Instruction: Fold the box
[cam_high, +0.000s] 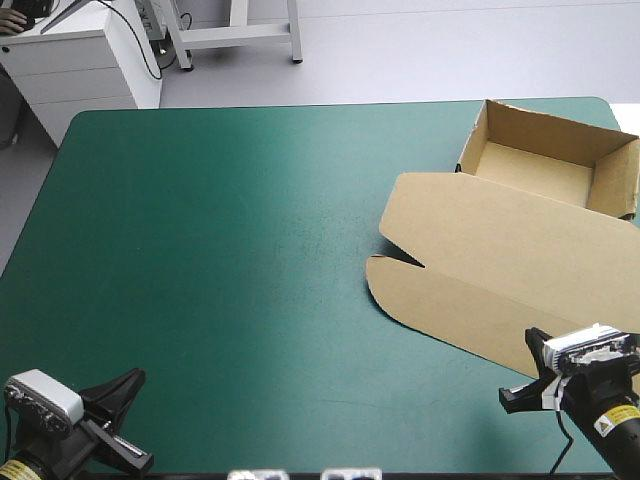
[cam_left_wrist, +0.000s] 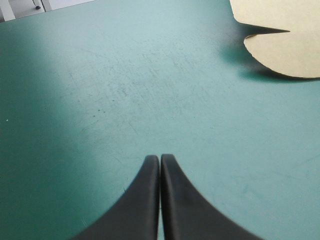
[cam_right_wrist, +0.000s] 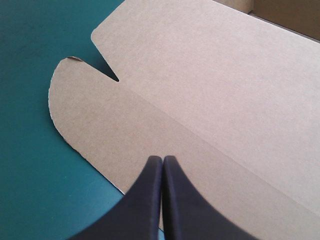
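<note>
Box (cam_high: 500, 250) cut off frame right; left tool (cam_left_wrist: 160, 158) clenched over desk (cam_left_wrist: 100, 100), right tool (cam_right_wrist: 162, 159) clenched over lid (cam_right_wrist: 200, 75), contact unclear.

The table (cam_high: 200, 300) has a teal-green cover with rounded corners. The box (cam_high: 505, 225) lies on it, in the right part. Its tray (cam_high: 535, 165) stands open near the far right corner, with the walls raised. The lid (cam_high: 520, 250) juts out above the cover, on the near side of the tray. A narrow notch separates its rounded flap (cam_high: 400, 285), which points toward the middle of the table.
</note>
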